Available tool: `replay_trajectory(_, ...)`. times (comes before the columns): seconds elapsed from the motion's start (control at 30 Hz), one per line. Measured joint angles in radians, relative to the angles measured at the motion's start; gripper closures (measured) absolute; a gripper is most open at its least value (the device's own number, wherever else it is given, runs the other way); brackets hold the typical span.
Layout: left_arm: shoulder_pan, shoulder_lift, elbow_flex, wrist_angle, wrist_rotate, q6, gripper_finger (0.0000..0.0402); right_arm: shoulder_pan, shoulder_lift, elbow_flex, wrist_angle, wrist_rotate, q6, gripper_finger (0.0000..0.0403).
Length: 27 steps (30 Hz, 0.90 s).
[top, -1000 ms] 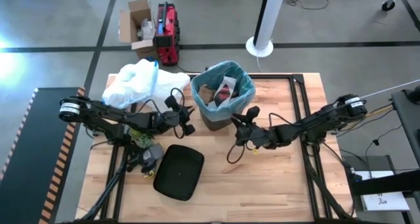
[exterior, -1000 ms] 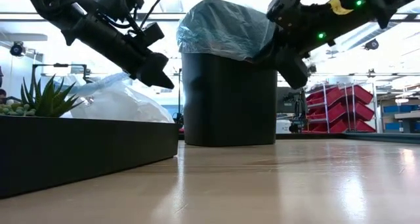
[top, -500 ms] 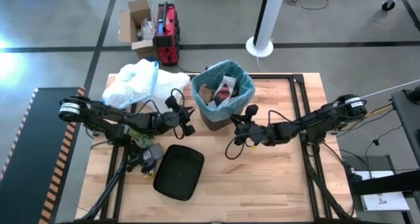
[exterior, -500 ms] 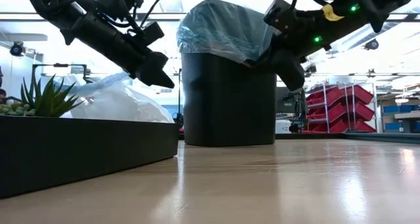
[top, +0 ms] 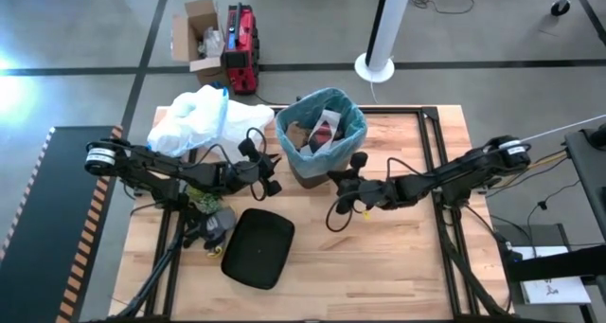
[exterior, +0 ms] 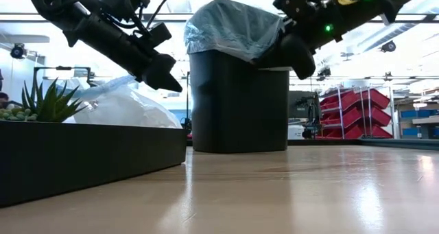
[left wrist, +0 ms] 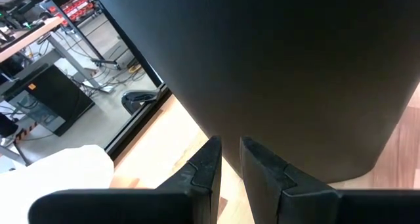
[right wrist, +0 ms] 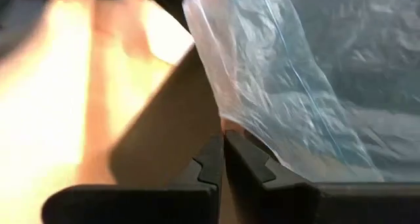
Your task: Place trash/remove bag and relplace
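A black bin [exterior: 240, 103] stands at the table's far middle, lined with the light-blue bag [exterior: 226, 28], whose top folds out over the rim. The trash [top: 317, 134], brown paper and printed wrappers, lies inside it. My right gripper [right wrist: 222, 140] is shut at the bag's overhanging edge on the bin's near right side [top: 333, 183]. My left gripper [left wrist: 230, 145] hangs just left of the bin wall [top: 275, 179], its fingers a narrow gap apart with nothing between them. My right gripper meets the lower hem of the bag's overhang [right wrist: 231, 122] with its fingertips, coming from the table's right and slanting slightly down. How much plastic lies between the shut fingertips does not show. The rest of the bag stays draped over the bin's rim [exterior: 274, 52].
A white plastic bag [top: 199, 115] lies at the far left. A green plant [exterior: 41, 103] sits near the left edge, and an open black tray [top: 258, 249] lies in front of the bin. Bare wood spreads across the near right.
My right gripper has gone a little toward the table's left, closer in under the bin's rim at the bag's overhang, and its wrist has rolled. My left arm, the bin and the trash have kept still.
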Motion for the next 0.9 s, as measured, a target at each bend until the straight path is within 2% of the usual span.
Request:
replay_trajectory(0.23, -0.010, 0.000, 0.000, 0.000, 0.000, 0.000, 0.0359, 0.004, -0.021, 0.073, -0.153, -0.218, 0.183, 0.0402)
replay_trajectory(0.4, -0.019, 0.000, 0.000, 0.000, 0.000, 0.000, 0.0359, 0.004, -0.072, 0.107, -0.186, -0.393, 0.238, 0.0403)
replay_trajectory(0.57, -0.019, 0.000, 0.000, 0.001, 0.000, 0.000, 0.0359, 0.004, -0.166, 0.138, -0.202, -0.504, 0.257, 0.0403)
replay_trajectory(0.73, -0.021, 0.000, 0.000, 0.006, 0.000, 0.000, 0.0359, 0.004, -0.272, 0.156, -0.206, -0.495, 0.233, 0.0403)
replay_trajectory(0.9, -0.029, 0.000, 0.000, 0.006, 0.000, 0.000, 0.0359, 0.058, -0.306, 0.150, -0.230, -0.307, 0.145, 0.0403)
